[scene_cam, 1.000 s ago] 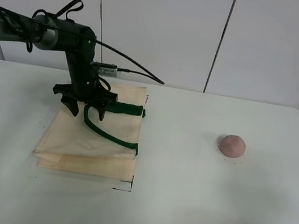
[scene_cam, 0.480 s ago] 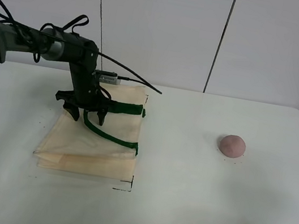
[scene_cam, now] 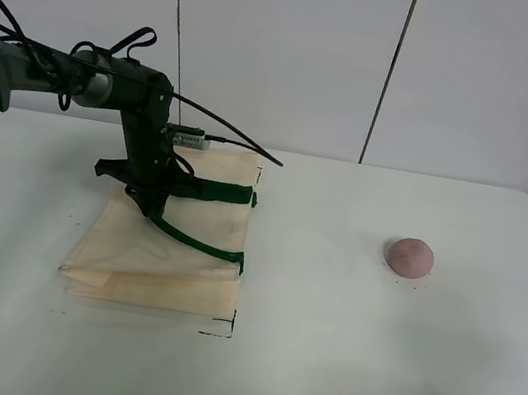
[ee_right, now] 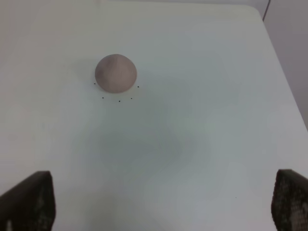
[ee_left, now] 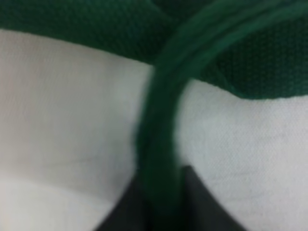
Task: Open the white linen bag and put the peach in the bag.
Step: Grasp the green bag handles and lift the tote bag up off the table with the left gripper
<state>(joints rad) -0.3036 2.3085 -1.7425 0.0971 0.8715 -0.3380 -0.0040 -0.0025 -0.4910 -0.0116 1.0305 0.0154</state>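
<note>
**Handle grip on the left, peach not yet picked up on the right**

Your left gripper (scene_cam: 148, 207) is down on the white linen bag (scene_cam: 158, 256). Its jaws look closed together on the green strap handle (scene_cam: 194, 238). The left wrist view supports this: the strap (ee_left: 161, 139) runs straight down between two dark fingertips, with cream cloth on either side. The bag lies flat on the table (scene_cam: 334, 382), and I see no gap at its mouth.

The edge with the handles and the small green tabs (scene_cam: 253, 199) faces the middle of the table, so the mouth points toward the peach (scene_cam: 410, 257). The peach sits on bare tabletop, well apart from the bag and on the right arm's side. Your right arm is plainly the nearer one to it.

The right gripper (ee_right: 159, 204) does not appear in the high view. Its own camera shows the fingertips spread wide with nothing between them, and the peach (ee_right: 115, 72) is ahead of them, untouched.

In my judgement, the next move turns on lifting the held strap up and away from the lower panel. That would open the mouth toward the peach's side.

Markings: no brand, label or legible writing is visible. There are only small black corner marks by the bag (scene_cam: 221, 331) and faint dots around the peach.
</note>
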